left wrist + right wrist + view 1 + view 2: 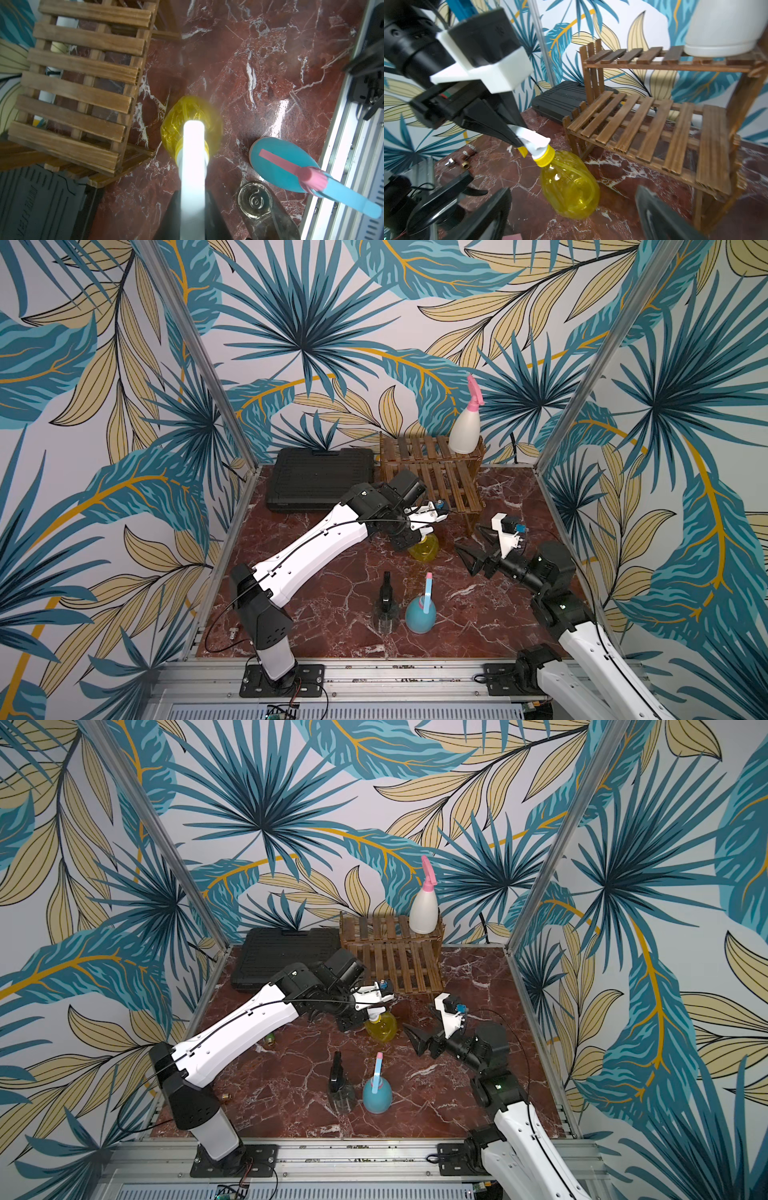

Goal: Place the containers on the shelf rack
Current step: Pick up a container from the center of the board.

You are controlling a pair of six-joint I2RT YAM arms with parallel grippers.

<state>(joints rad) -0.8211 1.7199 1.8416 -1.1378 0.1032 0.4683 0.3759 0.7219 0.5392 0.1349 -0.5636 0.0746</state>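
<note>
Grip: left gripper point(517, 137) clamped on yellow bottle point(569, 185) at its white trigger head; right gripper point(465, 560) spread wide, empty | Place: bottle tilted, mid table point(478, 614), just before shelf rack point(643, 128) at far edge | Risk: pinch on narrow head may let body swing and strike lower step

Left arm point(316, 543) reached forward, left gripper point(517, 136) angled downward, jaws clamped together; right arm point(582, 635) was bent, right gripper point(463, 559) level, jaws spread wide.
</note>
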